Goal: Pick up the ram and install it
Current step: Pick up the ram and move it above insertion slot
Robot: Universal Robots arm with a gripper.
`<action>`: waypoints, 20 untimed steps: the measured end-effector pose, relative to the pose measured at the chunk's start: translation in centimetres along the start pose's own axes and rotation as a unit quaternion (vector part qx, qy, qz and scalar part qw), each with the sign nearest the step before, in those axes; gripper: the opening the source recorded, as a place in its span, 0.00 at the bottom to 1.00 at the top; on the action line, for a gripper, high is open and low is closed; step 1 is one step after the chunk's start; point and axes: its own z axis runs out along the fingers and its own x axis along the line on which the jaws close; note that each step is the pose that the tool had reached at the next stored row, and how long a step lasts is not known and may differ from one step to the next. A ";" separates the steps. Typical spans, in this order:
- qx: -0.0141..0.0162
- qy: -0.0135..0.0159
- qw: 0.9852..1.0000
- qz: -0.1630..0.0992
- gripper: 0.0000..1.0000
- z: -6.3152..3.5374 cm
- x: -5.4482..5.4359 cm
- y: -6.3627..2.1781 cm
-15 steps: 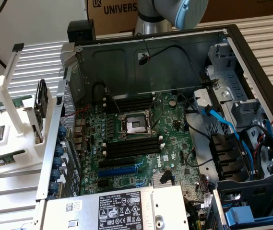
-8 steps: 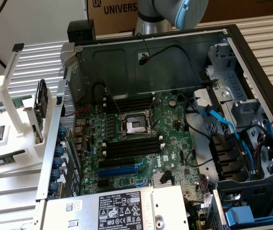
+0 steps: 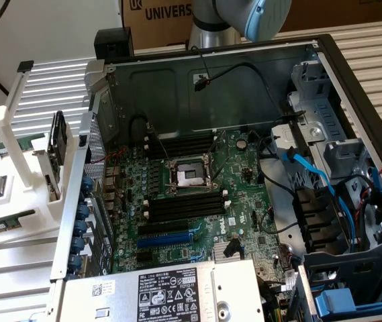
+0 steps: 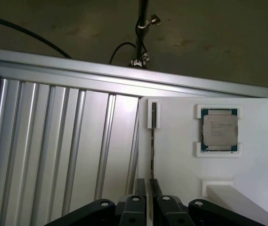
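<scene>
White holder point(image 4: 176, 155) carries the ram point(image 4: 152, 146) on edge in its slot, near the processor chip point(image 4: 219, 130). The gripper point(image 4: 148, 200) sits at the ram's end; clamped or released, I cannot tell.

Robotics lab: open computer case point(image 3: 164, 87), robot arm point(image 3: 251, 13)

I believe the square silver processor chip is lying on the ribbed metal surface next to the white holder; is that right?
Not quite. The processor chip sits in a recess of the white holder, not on the ribbed metal surface, which lies beside the holder. The wrist view shows this.
</scene>
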 end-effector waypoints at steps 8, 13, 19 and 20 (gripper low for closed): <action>0.000 0.000 1.000 0.000 0.26 0.00 0.0 0.00; 0.000 0.000 1.000 0.000 0.26 0.00 0.0 0.00; 0.000 0.000 1.000 0.000 0.26 0.20 0.0 -0.03; 0.000 0.000 1.000 0.000 0.26 0.19 0.0 -0.02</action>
